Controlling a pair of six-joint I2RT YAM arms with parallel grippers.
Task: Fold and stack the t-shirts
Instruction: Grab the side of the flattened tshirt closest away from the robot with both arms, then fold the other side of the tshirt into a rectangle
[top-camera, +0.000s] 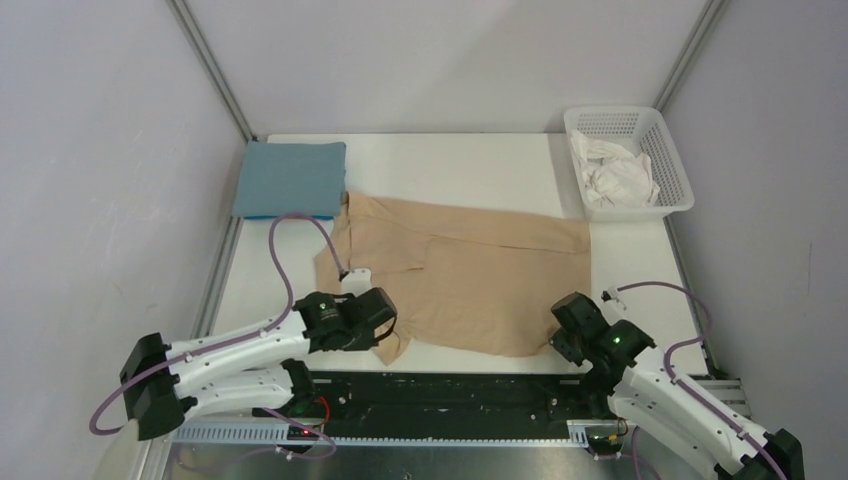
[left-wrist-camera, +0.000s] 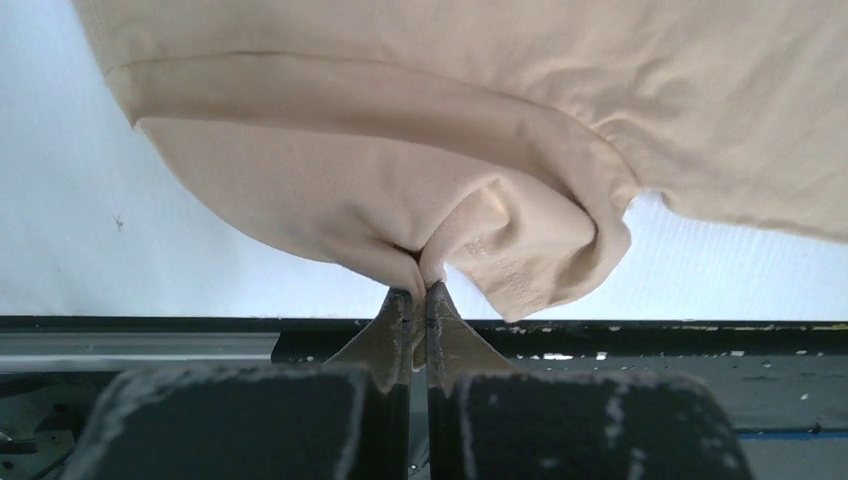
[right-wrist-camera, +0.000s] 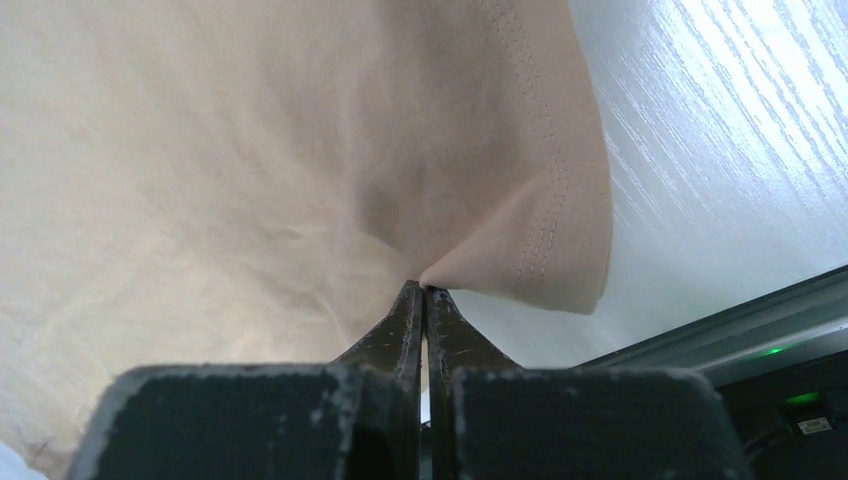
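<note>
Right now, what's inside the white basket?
The basket holds crumpled white cloth. Anything beneath that cloth is covered, and I can't tell how many pieces it is.

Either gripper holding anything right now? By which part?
Both hold the tan t-shirt: left gripper pinches a fold of its near-left edge, right gripper its near-right hemmed corner.

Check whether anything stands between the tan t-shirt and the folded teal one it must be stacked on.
Nothing visible does: the tan t-shirt lies right beside the teal t-shirt; the white basket stands off to the right.
</note>
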